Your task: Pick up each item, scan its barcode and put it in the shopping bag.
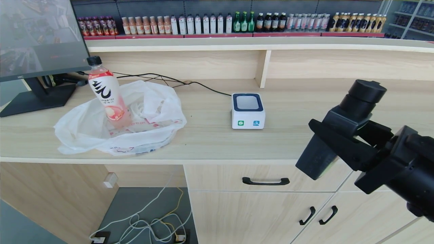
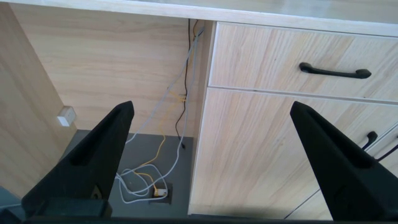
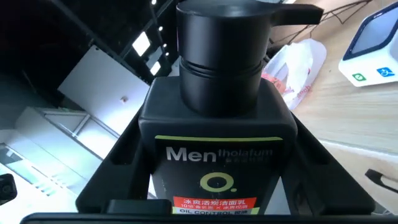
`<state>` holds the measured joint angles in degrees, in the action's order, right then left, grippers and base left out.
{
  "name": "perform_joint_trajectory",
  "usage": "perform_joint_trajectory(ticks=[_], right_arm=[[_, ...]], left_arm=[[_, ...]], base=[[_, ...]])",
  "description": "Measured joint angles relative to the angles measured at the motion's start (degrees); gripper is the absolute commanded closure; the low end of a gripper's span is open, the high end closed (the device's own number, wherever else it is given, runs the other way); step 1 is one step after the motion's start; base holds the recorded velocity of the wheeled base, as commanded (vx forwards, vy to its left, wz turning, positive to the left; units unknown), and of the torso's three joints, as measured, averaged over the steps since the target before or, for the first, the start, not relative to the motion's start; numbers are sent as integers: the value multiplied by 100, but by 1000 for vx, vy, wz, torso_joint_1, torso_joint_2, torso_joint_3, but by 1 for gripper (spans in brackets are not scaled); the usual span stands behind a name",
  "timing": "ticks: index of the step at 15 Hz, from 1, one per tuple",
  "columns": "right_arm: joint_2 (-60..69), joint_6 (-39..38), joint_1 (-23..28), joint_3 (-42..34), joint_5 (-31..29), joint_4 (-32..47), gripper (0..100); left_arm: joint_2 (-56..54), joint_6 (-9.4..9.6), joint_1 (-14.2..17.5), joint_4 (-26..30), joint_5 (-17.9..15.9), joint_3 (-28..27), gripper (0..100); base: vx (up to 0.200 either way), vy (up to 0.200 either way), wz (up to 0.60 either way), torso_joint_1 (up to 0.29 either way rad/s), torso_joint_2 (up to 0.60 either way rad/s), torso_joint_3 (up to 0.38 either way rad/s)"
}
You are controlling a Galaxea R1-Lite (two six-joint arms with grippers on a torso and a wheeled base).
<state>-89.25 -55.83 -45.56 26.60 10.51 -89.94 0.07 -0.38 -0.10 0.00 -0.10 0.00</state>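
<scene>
My right gripper (image 1: 342, 144) is shut on a black bottle (image 1: 342, 128) with a round black cap, held tilted in the air at the counter's front right edge. Up close, the black bottle (image 3: 217, 149) sits between the two fingers, label facing the camera. The white barcode scanner (image 1: 248, 110) stands mid-counter, to the left of and beyond the bottle. A white plastic shopping bag (image 1: 81, 125) lies open on the left of the counter, with a pink drink bottle (image 1: 107, 93) standing upright in it. My left gripper (image 2: 211, 162) is open, low in front of the cabinet below the counter.
A monitor (image 1: 37, 37) on a black stand fills the far left corner. Cables (image 1: 162, 79) run along the back of the counter to the scanner. A raised shelf ledge (image 1: 257, 47) backs the counter. Drawers with black handles (image 1: 266, 182) lie below the edge.
</scene>
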Motion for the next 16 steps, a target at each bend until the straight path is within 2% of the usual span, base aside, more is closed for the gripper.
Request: perform_joint_trajectory(ticks=[6,9,13,16], right_arm=[[177,-752,-511,-177,7,0,100],[380,-1580,-883,-296,27,0,100],[460,-2403,-979,-317,112,0,100],[496,-3552,-1031,-312,115,0,100]], left_arm=[[0,0,0,0,0,0,0],[0,-2,0,0,2,0,0],[0,-5,0,0,0,0,0],[0,-2,0,0,0,0,0]], base=[[0,0,0,0,0,0],[0,0,0,0,0,0],[0,0,0,0,0,0],[0,0,0,0,0,0]])
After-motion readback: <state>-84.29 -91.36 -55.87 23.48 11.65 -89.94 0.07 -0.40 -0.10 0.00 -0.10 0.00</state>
